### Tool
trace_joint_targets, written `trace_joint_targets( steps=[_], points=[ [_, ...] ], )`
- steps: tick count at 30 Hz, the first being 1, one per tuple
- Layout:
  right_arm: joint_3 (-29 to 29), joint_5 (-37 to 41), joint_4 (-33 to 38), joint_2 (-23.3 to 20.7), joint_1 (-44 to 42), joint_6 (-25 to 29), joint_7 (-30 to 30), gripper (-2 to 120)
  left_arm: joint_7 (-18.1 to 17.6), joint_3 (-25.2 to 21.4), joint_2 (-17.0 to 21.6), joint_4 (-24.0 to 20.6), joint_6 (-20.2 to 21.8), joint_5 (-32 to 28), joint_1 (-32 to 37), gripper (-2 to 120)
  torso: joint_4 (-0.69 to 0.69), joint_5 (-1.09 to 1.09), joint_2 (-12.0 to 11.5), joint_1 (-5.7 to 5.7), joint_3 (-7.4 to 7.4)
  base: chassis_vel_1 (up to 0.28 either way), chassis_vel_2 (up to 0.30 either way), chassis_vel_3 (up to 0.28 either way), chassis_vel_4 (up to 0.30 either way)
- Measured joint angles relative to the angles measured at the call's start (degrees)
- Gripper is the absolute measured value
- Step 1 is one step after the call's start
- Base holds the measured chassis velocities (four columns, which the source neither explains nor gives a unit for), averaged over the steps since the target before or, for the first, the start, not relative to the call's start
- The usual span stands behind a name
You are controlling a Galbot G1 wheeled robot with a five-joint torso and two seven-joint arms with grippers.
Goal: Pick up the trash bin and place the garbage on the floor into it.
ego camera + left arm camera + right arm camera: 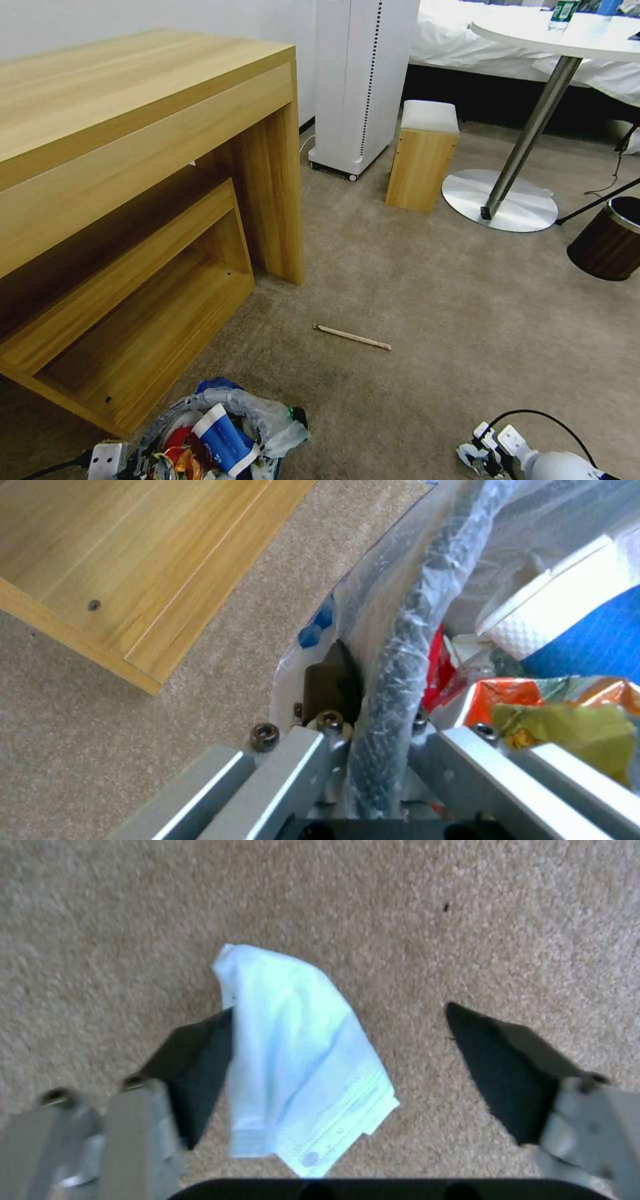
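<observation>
head camera looks down; wrist cameras hover close over carpet (pixel 467 915)

The beige-brown carpet floor (pixel 433 320) carries a thin wooden stick (pixel 352 337), lying flat well ahead of the right gripper (pixel 340 1060). Directly beneath that gripper, between its spread fingers, a folded white paper (pixel 300 1055) lies on the carpet. The wooden desk (pixel 133 200) stands on the floor farther left.
</observation>
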Motion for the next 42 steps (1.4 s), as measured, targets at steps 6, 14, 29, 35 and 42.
trace_joint_targets(
  steps=[6,14,29,35,42],
  points=[
    [0.28,-1.07,-0.86,1.30,-1.32,0.40,0.26,100,-0.40,-0.47,0.34,-1.89,0.00,-3.38,-0.64,0,-0.01,0.00,0.00,0.00,0.00,0.000,0.000,0.000,0.000],
    [0.10,-1.55,-1.33,2.85,-1.45,0.68,0.50,100,-0.99,-1.50,0.26,-3.94,0.06,-5.68,0.04,0,0.00,0.00,0.00,0.00,0.00,0.000,0.000,0.000,0.000],
    [-0.51,0.03,-1.55,4.45,0.19,2.18,0.94,85,-0.72,-2.04,-0.53,-4.41,0.05,-2.43,1.95,0,0.00,0.00,0.00,0.00,0.00,0.000,0.000,0.000,0.000],
    [-0.74,0.84,-1.50,4.35,1.35,3.15,1.19,65,-0.22,-1.18,-1.23,-3.97,-0.04,-0.95,1.96,0,0.00,0.00,0.00,0.00,0.00,0.000,0.000,0.000,0.000],
    [-0.92,2.02,-1.02,4.30,2.42,3.65,1.25,42,0.01,-0.63,-1.44,-3.50,-0.13,-0.02,1.86,0,0.00,0.00,0.00,0.00,0.00,0.000,0.000,0.000,0.000]
  ],
)
